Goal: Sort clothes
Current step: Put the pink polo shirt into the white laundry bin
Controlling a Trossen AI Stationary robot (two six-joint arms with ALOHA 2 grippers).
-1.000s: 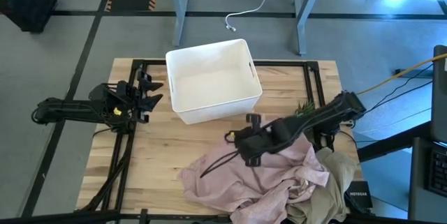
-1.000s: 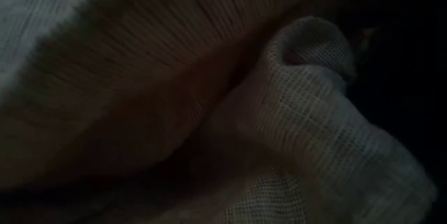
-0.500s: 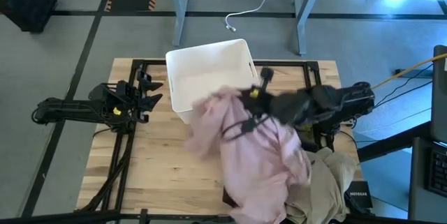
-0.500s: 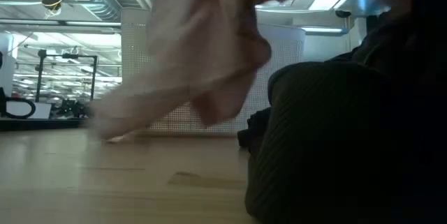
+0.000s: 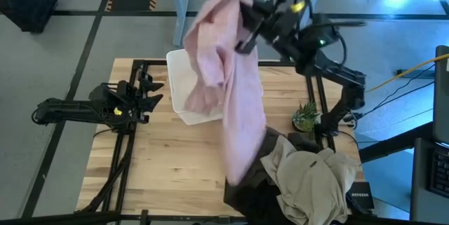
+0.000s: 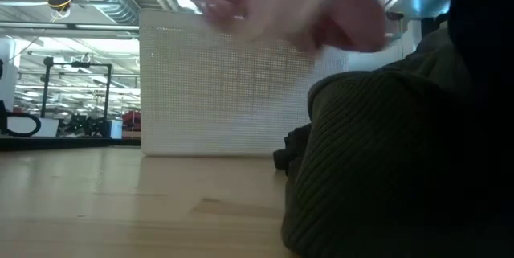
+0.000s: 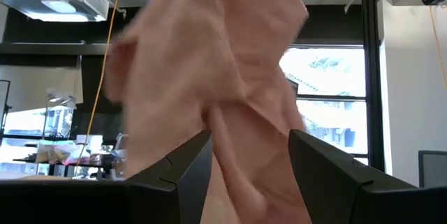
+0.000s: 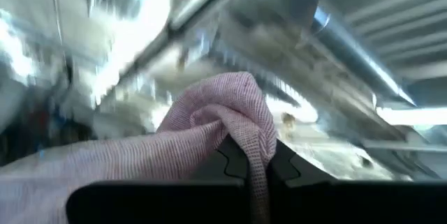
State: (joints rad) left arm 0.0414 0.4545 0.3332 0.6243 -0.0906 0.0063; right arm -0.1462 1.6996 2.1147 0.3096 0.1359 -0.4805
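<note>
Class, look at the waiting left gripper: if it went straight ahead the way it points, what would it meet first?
Probably the hanging pale pink garment, which fills the view past the left gripper; from above, the white bin lies in that line too, so depth is unclear.

right pincer (image 5: 247,9) high above bin's (image 5: 180,85) far edge, garment (image 5: 228,78) hanging from it over bin and desk (image 5: 168,169). clothes heap (image 5: 302,176) at desk's near right corner, plant (image 5: 305,116) just behind it. left pincer (image 5: 156,92) left of bin.
</note>
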